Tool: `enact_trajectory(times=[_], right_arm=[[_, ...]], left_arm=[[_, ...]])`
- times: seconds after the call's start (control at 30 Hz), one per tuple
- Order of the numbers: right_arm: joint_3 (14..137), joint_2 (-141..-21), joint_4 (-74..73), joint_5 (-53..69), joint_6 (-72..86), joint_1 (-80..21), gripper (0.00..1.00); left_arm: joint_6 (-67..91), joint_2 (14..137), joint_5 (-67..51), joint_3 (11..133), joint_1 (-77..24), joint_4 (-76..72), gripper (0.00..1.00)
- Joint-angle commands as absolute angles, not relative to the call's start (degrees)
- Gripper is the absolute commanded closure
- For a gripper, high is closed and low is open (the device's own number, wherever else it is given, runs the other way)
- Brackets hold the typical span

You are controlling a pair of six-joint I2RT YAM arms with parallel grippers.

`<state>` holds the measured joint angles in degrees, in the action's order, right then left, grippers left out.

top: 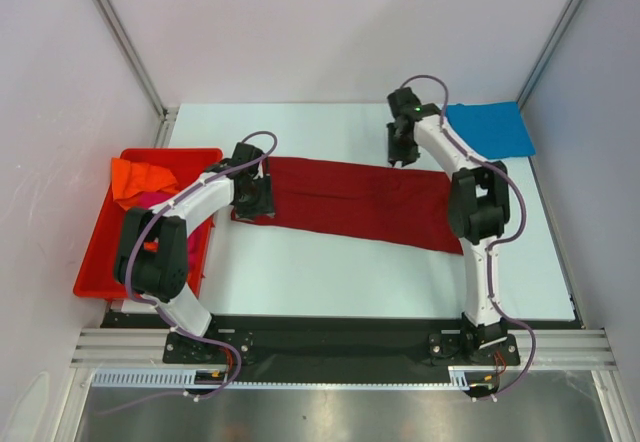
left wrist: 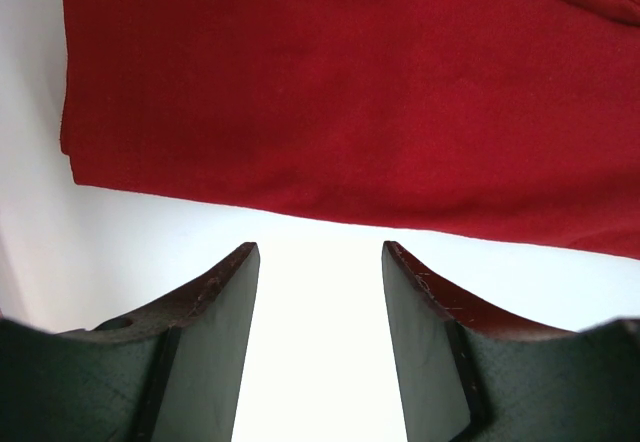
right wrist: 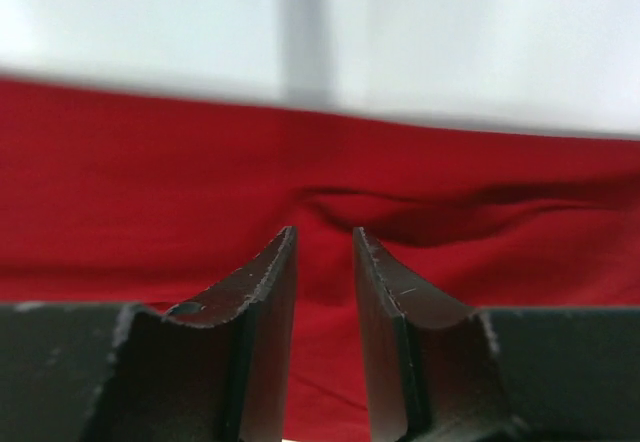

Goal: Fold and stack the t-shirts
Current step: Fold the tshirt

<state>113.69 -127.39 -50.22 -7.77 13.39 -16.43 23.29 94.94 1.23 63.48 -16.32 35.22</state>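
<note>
- The red tee (top: 350,202) lies flat on the worktop (top: 330,282) as a long band running left to right, apparently folded lengthwise.
- The blue tee (top: 490,127) lies folded beyond the red tee's right end, toward the back. The orange tee (top: 140,177) and pink tee (top: 150,200) are heaped in the bin (top: 100,252) off its left end.
- The left gripper (top: 255,197) hangs at the red tee's left end, jaws well apart and empty. Its wrist view shows bare worktop under them and the tee's edge just ahead.
- The right gripper (top: 402,152) hovers at the red tee's far edge, right of middle. Its jaws are parted narrowly with nothing pinched, and a soft ridge of cloth lies just ahead.
- The cloth looks light and limp, so it will likely sag and drag rather than hold a shape.
- The best hold, I judge, is to pinch all layers at one end's two corners, one gripper each, and carry low so the layers stay together.
</note>
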Motion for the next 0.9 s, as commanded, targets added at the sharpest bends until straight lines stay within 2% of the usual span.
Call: enact_trajectory(times=[0.0, 0.63, 0.73, 0.87], right_arm=[[116.7, -130.2, -51.1, -5.4, 16.7, -18.4, 0.66], [115.1, -134.2, -50.7, -6.2, 14.4, -19.1, 0.68], [113.8, -133.1, -49.6, -6.2, 14.8, -19.7, 0.78], [114.4, -132.2, -48.6, -6.4, 15.0, -20.1, 0.97]], left_arm=[[22.7, 93.5, 0.7, 64.3, -15.9, 34.8, 0.42], [22.5, 92.9, 1.0, 63.3, -15.7, 34.9, 0.42], [22.5, 92.9, 1.1, 63.5, -15.7, 34.9, 0.42], [22.6, 93.0, 0.9, 63.6, -15.8, 34.9, 0.42]])
